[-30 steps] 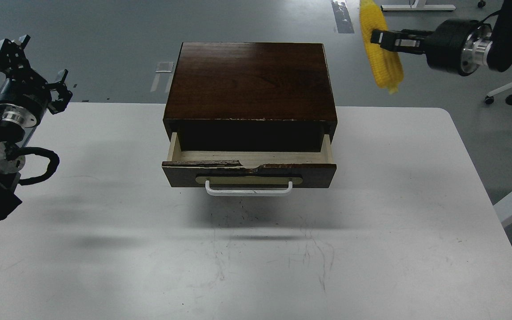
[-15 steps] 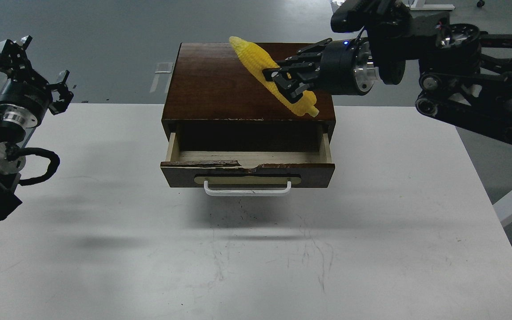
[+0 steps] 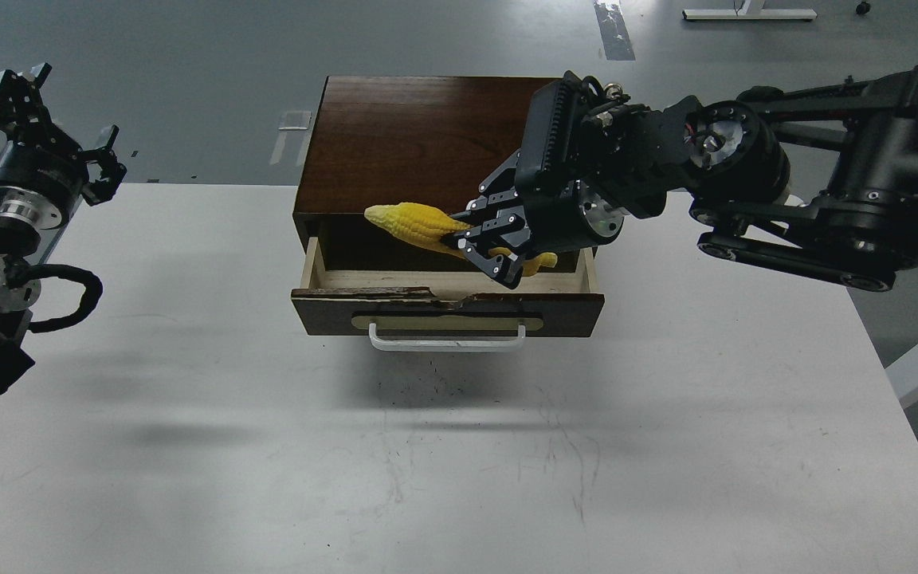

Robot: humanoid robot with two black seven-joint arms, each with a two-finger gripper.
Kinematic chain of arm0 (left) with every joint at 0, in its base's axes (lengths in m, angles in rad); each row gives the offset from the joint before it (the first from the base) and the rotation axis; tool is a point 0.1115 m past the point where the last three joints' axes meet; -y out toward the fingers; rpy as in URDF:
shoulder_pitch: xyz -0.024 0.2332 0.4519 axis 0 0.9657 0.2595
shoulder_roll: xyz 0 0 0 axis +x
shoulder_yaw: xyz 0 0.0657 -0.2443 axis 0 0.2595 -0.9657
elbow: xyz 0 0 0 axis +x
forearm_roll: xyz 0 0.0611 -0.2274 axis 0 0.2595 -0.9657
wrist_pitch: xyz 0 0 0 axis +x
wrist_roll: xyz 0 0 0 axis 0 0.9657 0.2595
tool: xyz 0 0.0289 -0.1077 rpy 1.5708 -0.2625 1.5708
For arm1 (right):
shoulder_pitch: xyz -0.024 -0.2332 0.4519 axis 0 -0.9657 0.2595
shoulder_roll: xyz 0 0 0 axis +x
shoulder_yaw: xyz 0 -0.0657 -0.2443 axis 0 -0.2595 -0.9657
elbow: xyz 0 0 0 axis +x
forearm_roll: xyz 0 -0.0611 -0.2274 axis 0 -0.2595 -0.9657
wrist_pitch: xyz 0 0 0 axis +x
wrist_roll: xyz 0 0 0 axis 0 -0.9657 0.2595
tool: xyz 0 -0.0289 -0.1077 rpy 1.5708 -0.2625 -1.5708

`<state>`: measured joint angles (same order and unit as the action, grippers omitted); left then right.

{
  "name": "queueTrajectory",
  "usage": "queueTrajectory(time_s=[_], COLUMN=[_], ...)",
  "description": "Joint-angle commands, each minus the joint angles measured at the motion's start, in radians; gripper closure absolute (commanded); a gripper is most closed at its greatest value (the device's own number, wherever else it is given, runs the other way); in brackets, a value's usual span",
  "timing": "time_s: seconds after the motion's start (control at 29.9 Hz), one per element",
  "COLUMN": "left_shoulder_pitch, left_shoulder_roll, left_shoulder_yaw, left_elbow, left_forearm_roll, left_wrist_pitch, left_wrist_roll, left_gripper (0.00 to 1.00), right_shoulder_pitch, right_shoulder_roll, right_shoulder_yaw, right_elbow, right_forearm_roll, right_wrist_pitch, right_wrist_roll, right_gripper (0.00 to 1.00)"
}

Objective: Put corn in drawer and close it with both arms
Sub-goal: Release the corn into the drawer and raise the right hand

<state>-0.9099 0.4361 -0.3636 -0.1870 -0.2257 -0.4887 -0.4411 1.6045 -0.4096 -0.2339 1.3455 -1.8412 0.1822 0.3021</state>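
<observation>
The yellow corn (image 3: 415, 222) lies almost level in my right gripper (image 3: 484, 243), which is shut on it just above the open drawer (image 3: 447, 312). The corn's pointed tip faces left; its blunt end shows behind the fingers (image 3: 499, 267). The drawer is pulled out of the dark brown cabinet (image 3: 415, 143), with a white bar handle (image 3: 447, 343) and pale wood inside. My left gripper (image 3: 49, 127) is held up at the far left, off the table's edge, open and empty, far from the drawer.
The cabinet stands at the back middle of the white table (image 3: 459, 446). My right arm (image 3: 810, 199) reaches in from the right over the cabinet's right corner. Grey floor lies behind the table.
My right gripper has carried the corn down and to the left, from above the cabinet top to just over the open drawer, turning it nearly level. The left arm has barely moved.
</observation>
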Motion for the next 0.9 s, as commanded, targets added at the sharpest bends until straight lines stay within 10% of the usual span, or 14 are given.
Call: queueTrajectory(time_s=[0.0,0.07,0.17,0.87], left_shoulder_pitch=[0.002,0.002,0.002,-0.049], left_shoulder_roll=[0.006,0.007,0.006,0.012], left_shoulder_yaw=[0.000,0.002,0.002,-0.002], left_elbow=[0.000,0.000,0.000,-0.025], left_forearm_roll=[0.002,0.005,0.005,0.006], left_wrist_pitch=[0.000,0.000,0.000,0.000], left_wrist_roll=[-0.001,0.001,-0.002,0.042], left_gripper=[0.02,0.02,0.02,0.02], right_shoulder_pitch=[-0.001,0.000,-0.001,-0.021], right_shoulder_roll=[0.000,0.000,0.000,-0.006], right_shoulder_yaw=[-0.002,-0.001,0.002,0.106], right_elbow=[0.000,-0.006,-0.008,-0.078], right_forearm_roll=[-0.006,-0.006,-0.003,0.322], right_wrist_pitch=[0.000,-0.001,-0.001,-0.004], right_wrist_roll=[0.000,0.000,0.000,-0.003], right_gripper=[0.70,0.38,0.31,0.13])
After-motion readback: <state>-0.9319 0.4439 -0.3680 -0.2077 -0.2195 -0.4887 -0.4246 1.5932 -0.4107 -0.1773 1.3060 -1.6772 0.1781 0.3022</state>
